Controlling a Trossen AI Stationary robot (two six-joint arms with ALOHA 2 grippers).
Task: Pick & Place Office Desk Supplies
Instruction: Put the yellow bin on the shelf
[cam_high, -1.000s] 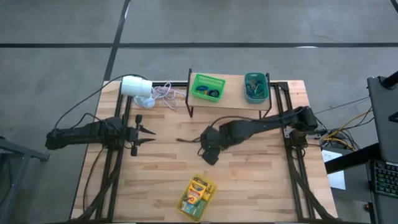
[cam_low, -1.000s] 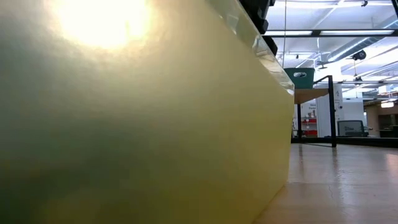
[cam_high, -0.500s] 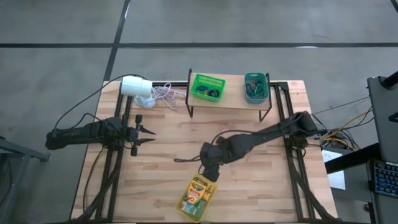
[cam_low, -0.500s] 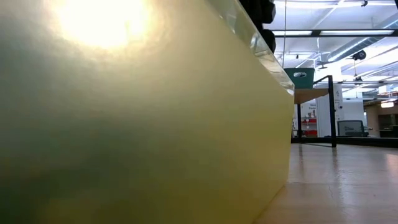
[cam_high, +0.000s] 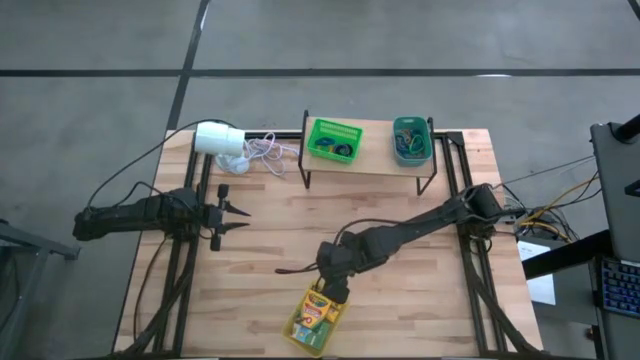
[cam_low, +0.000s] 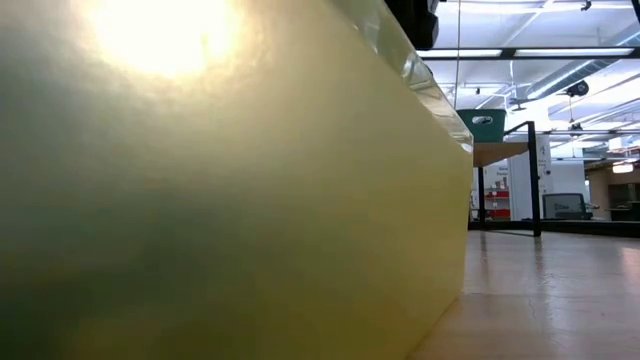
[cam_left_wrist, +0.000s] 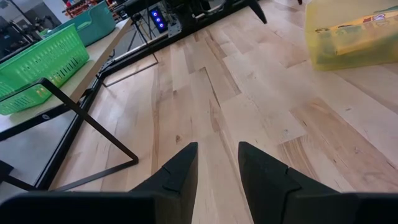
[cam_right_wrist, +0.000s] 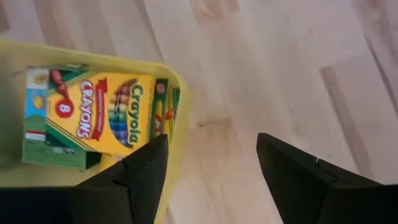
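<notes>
Your right gripper (cam_high: 333, 293) hangs spread wide and empty over the far rim of the yellow bin (cam_high: 303, 336), near edge of the table. Crayon box (cam_right_wrist: 93, 118) lies inside. Judged: reach step; next, descend and close on the bin wall. Left gripper (cam_left_wrist: 214, 168), slightly parted, idles far left, holding nothing.

A yellow bin (cam_low: 220, 180) wall fills the low view, hiding the tabletop; basket (cam_high: 334, 139) contents too small to tell.

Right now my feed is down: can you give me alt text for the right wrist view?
The right gripper, fingers open and empty, hangs over the edge of a yellow bin on the wood table. A Crayola crayon box lies in the bin atop other boxes.
</notes>
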